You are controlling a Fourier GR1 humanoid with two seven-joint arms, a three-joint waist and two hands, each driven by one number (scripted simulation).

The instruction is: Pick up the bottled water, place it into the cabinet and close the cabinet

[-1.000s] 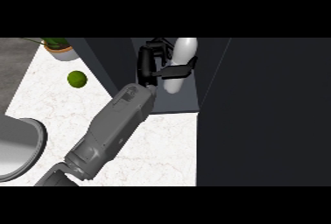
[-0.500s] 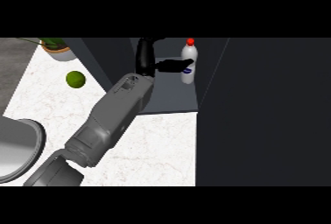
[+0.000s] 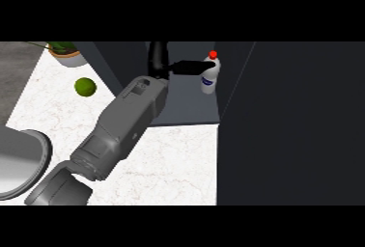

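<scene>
Since a second ago the bottled water (image 3: 208, 77) has gone from leaning in the hand's grasp to standing upright on its own, red cap (image 3: 212, 54) up, inside the cabinet (image 3: 182, 103) at the upper centre of the frame. Over the last half second it has shifted slightly. The left hand (image 3: 158, 65) has let go. Its fingers (image 3: 187, 67) are now stretched out straight to the right, their tips reaching the bottle's shoulder, and it cannot be told whether they touch it or stop just beside it. The grey forearm (image 3: 125, 125) runs as before from the lower left of the frame up to the cabinet mouth.

For the task this likely means the placing step is done. What is left is to draw the hand out without knocking the bottle and then shut the cabinet. The dark panel (image 3: 292, 125) filling the right of the frame looks like the open door.

By count, one bottle is in the cabinet. On the white table (image 3: 171, 164) there is one green fruit (image 3: 85, 87) at the upper left and one potted plant (image 3: 65, 53) in the top left corner. One grey round vessel (image 3: 18, 164) is cut by the left edge. One cabinet, one arm and one hand are visible; the right hand does not show.
</scene>
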